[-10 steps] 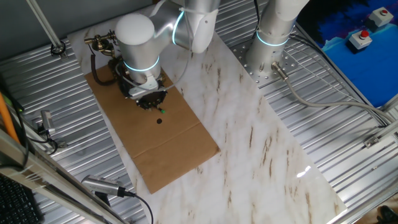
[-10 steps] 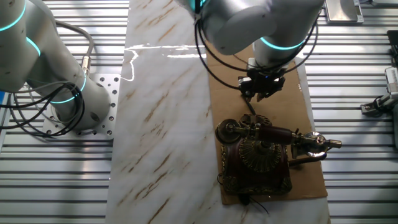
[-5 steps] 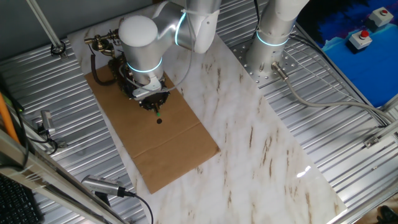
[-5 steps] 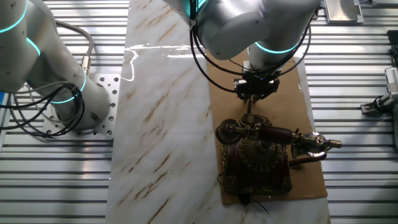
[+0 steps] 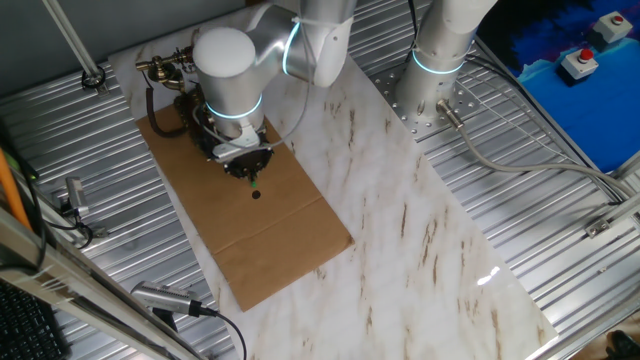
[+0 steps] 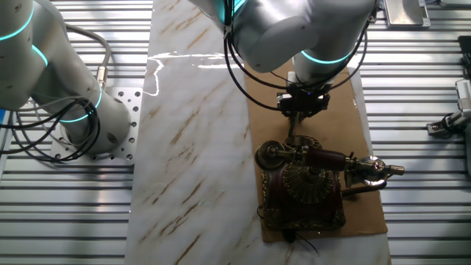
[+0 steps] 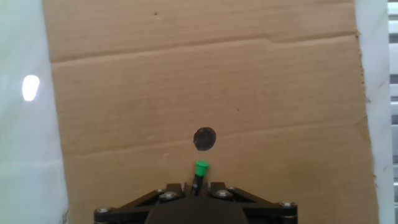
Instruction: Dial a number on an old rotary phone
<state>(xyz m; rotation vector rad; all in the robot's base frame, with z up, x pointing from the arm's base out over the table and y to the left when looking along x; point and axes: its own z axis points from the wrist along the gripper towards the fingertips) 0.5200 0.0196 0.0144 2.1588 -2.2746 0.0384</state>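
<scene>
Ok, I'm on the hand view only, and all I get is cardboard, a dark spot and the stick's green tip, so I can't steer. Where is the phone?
Observer: The old rotary phone sits on the same cardboard sheet, on the side of the pincer that your camera faces away from.
Operator: Is the handset on it?
Observer: Yes, the handset lies across the cradle, next to the dial.
Operator: Is the stick over the dial?
Observer: No. The stick points at bare cardboard beside the phone, short of the dial.
</scene>
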